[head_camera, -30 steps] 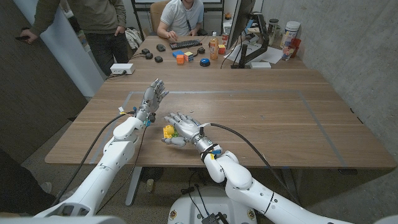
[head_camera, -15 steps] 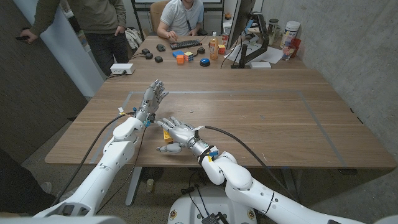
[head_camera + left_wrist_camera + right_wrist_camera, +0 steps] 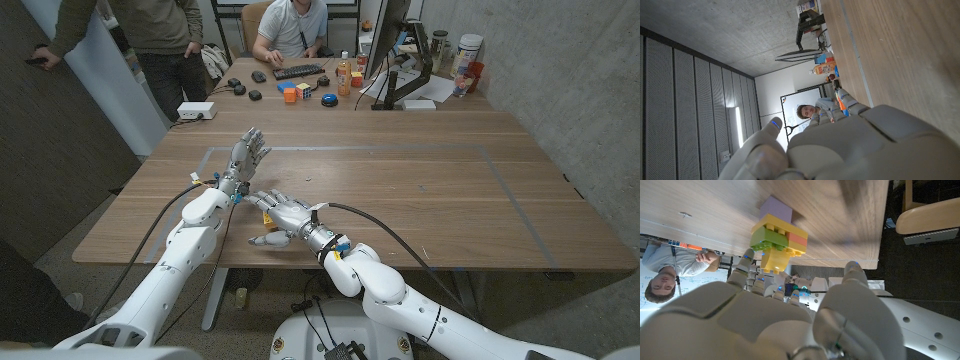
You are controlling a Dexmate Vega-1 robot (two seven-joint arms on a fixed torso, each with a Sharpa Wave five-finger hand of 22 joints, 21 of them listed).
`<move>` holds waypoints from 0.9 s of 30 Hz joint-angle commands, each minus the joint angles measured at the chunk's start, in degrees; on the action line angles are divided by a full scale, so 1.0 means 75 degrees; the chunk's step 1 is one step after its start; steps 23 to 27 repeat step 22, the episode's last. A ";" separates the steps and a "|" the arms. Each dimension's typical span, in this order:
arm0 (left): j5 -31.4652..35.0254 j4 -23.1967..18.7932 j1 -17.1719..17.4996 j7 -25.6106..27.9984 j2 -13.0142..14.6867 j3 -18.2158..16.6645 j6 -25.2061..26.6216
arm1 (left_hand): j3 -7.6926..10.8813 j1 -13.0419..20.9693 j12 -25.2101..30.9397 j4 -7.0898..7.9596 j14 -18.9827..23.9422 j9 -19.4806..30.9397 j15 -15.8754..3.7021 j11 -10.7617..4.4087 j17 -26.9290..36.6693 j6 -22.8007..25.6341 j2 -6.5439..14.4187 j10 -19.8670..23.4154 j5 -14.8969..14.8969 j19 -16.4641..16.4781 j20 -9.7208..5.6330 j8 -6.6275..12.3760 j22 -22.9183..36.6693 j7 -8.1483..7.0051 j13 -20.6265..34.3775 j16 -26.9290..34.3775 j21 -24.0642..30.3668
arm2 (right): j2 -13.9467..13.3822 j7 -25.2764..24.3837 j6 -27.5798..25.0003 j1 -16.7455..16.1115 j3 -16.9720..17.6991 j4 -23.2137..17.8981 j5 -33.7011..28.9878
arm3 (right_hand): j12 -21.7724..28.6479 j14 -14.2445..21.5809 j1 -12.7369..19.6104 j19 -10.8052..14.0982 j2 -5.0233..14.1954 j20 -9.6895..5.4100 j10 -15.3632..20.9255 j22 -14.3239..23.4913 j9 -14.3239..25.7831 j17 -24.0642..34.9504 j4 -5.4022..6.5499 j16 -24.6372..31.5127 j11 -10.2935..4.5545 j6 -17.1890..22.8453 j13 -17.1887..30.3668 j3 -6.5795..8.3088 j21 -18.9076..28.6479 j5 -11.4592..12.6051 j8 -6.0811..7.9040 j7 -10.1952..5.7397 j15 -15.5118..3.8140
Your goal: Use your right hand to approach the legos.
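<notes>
Hovering my right hand [image 3: 284,215] over the legos [image 3: 777,241] at lower-left centre; fingers spread, holding nothing. Left hand [image 3: 247,153] open, upright.

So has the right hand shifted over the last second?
Yes. In the head view the right hand has slid left and nearer the table's front edge, now covering most of the legos.

Wooden table [image 3: 420,190] carries legos [image 3: 777,242] near front edge (yellow, green, orange, purple bricks clumped together). Far end: keyboard [image 3: 298,72], white box [image 3: 195,111], bottles, monitor stand.
</notes>
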 commanded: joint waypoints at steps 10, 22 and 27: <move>0.0019 0.0295 -0.0197 -0.0120 -0.0039 0.0068 -0.0057 | 0.0003 -0.0005 0.0052 -0.0004 -0.0140 0.0027 0.0044 0.0003 0.0017 -0.0455 0.0906 -0.0464 0.0056 0.0060 -0.0214 0.0047 0.0035 0.0027 0.0030 0.0020 -0.0042 | 0.0084 -0.0145 0.0049 0.0061 0.0066 0.0156 0.0113 | 0.0036 0.0058 0.0132 0.0088 0.0079 -0.0011 -0.0037 0.0024 0.0029 0.0018 -0.0029 0.0012 -0.0077 0.0118 0.0019 0.0000 -0.0063 0.0078 0.0053 -0.0013 -0.0061; 0.0039 0.0527 -0.0366 -0.0177 -0.0081 0.0117 -0.0084 | -0.0001 -0.0006 0.0048 -0.0003 -0.0140 0.0027 0.0050 0.0005 0.0018 -0.0453 0.0906 -0.0469 0.0057 0.0071 -0.0220 0.0047 0.0037 0.0031 0.0031 0.0017 -0.0074 | 0.0141 -0.0132 0.0131 0.0133 0.0112 0.0267 0.0254 | 0.0041 0.0081 0.0195 0.0117 0.0107 -0.0010 -0.0003 0.0023 0.0025 0.0015 -0.0043 -0.0002 -0.0127 0.0153 0.0015 -0.0001 -0.0110 0.0097 0.0047 -0.0014 -0.0101; 0.0039 0.0527 -0.0366 -0.0177 -0.0081 0.0117 -0.0084 | -0.0001 -0.0006 0.0048 -0.0003 -0.0140 0.0027 0.0050 0.0005 0.0018 -0.0453 0.0906 -0.0469 0.0057 0.0071 -0.0220 0.0047 0.0037 0.0031 0.0031 0.0017 -0.0074 | 0.0141 -0.0132 0.0131 0.0133 0.0112 0.0267 0.0254 | 0.0041 0.0081 0.0195 0.0117 0.0107 -0.0010 -0.0003 0.0023 0.0025 0.0015 -0.0043 -0.0002 -0.0127 0.0153 0.0015 -0.0001 -0.0110 0.0097 0.0047 -0.0014 -0.0101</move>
